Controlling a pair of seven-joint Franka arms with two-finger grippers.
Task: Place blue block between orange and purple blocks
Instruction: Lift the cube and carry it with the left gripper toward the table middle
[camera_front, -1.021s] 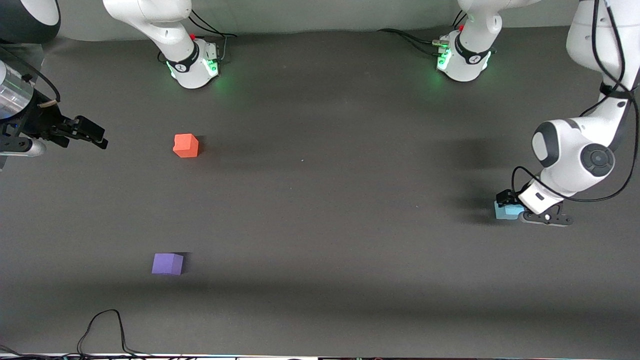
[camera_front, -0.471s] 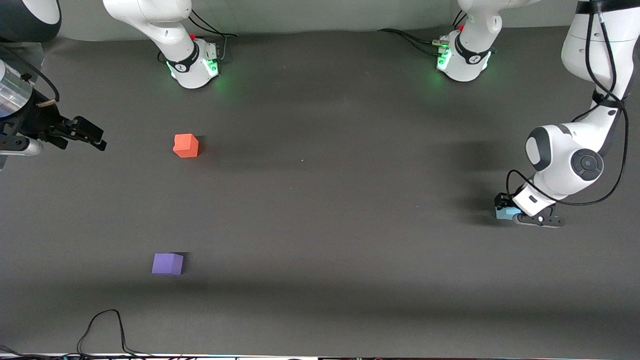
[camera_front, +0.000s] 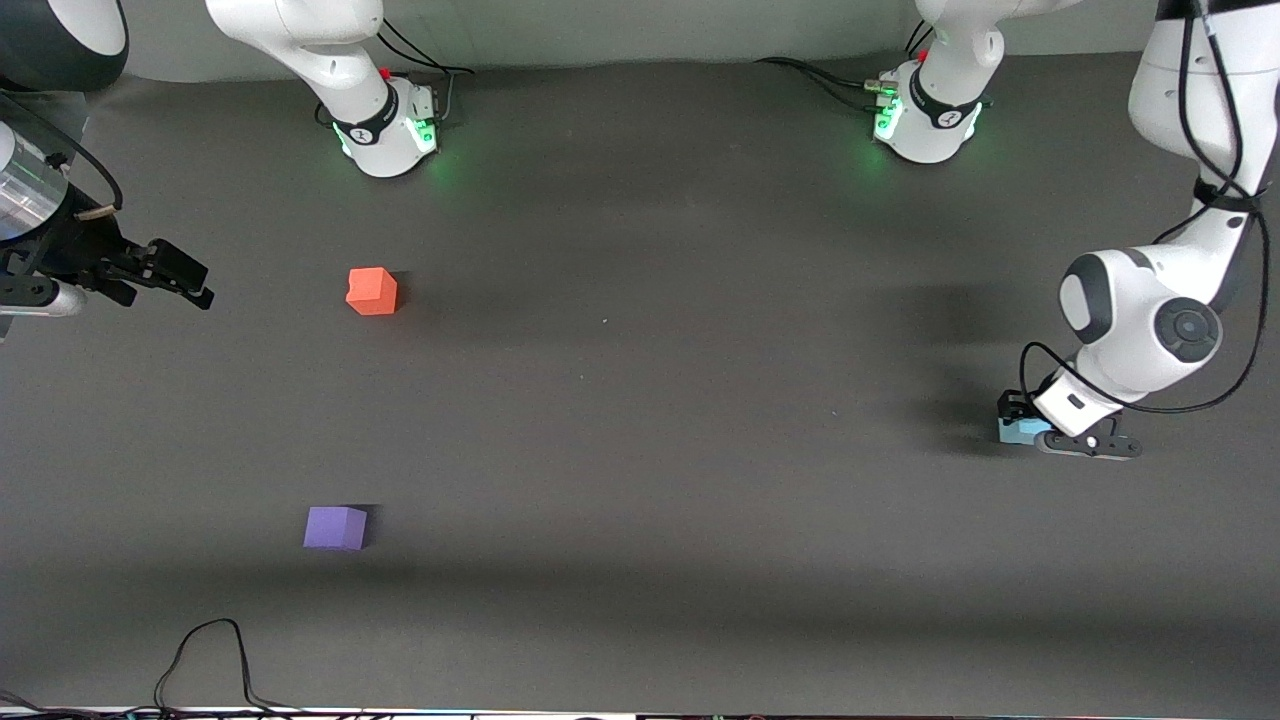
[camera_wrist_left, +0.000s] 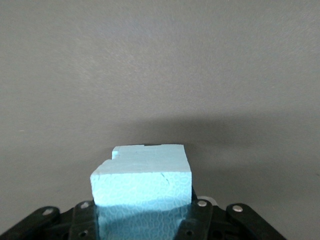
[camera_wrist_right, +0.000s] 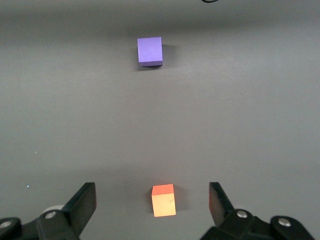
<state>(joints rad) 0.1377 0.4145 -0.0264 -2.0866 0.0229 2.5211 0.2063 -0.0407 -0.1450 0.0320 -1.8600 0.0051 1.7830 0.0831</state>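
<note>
Blue block (camera_front: 1017, 430) sits at about four o'clock on the table (camera_front: 640, 420), near the left arm's end, and the left gripper (camera_front: 1040, 432) is clamped on it. In the left wrist view the block (camera_wrist_left: 142, 192) fills the space between the two black fingers (camera_wrist_left: 199, 220), which press on its two sides; one upper corner of the block looks chipped. From the front camera I cannot tell if the block touches the table or is just above it.

Orange block (camera_front: 372, 291) lies at about ten o'clock, toward the right arm's end. Purple block (camera_front: 335, 527) lies at about eight o'clock, nearer to the front camera than the orange one and well apart from it. Both are far from the blue block.

Right gripper (camera_front: 175, 275) waits at about nine o'clock, above the table edge at its own end, with its jaws spread wide. In the right wrist view the orange block (camera_wrist_right: 163, 200) shows between its fingers (camera_wrist_right: 82, 205) but lower, on the table, with the purple block (camera_wrist_right: 150, 51) farther off.

A black cable (camera_front: 205, 660) lies at the table's edge closest to the front camera.
</note>
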